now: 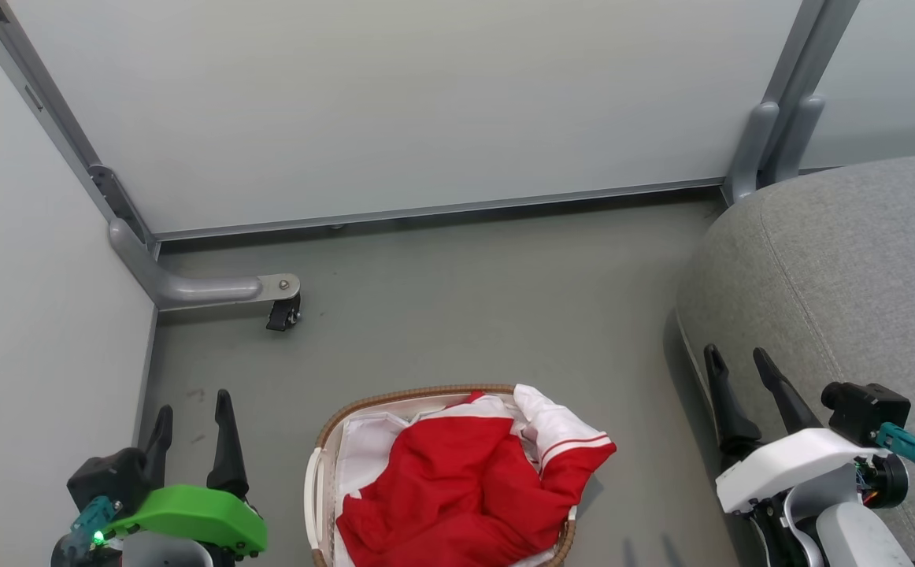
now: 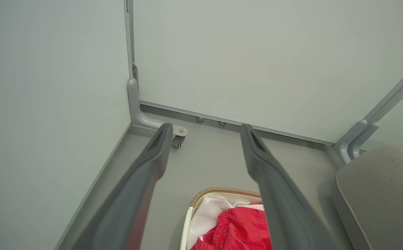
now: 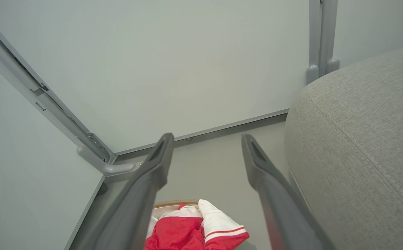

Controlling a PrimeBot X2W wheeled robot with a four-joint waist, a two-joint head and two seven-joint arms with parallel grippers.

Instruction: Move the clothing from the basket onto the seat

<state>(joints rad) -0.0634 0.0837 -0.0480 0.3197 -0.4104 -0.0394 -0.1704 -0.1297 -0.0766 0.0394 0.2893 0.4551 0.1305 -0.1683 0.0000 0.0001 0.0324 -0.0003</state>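
Clothing (image 1: 457,488) lies heaped, red and white, in the basket (image 1: 394,396) at the bottom middle of the head view, on the floor (image 1: 489,299) between the two arms. The seat (image 1: 859,268) rises to the robot's right of it. The left gripper (image 1: 194,403) hangs to the left of the basket, close to a wall panel (image 1: 32,315). The right gripper (image 1: 735,353) hangs to the right, in front of the seat's rounded edge. Both have their fingers spread wide with nothing between them. Both point away from the robot toward the far wall, so the clothing lies below and behind the fingertips rather than ahead of them. Either arm would probably have to tip down and draw inward to reach it. The heap seems to run slantwise, from the near left up to a white cuff (image 1: 564,441) that spills over the basket's right rim toward the seat. The left gripper looks slightly closer to the basket itself. The right one is closer to that overhanging cuff and to the seat, so it appears the better placed for a short carry. In the left wrist view a puckered red fold lies against the white lining (image 2: 205,218) just inside the woven rim. The right wrist view gives the striped cuff instead, and the seat's stitched seam close by the right finger. The head view alone sets both arms against basket and seat at once
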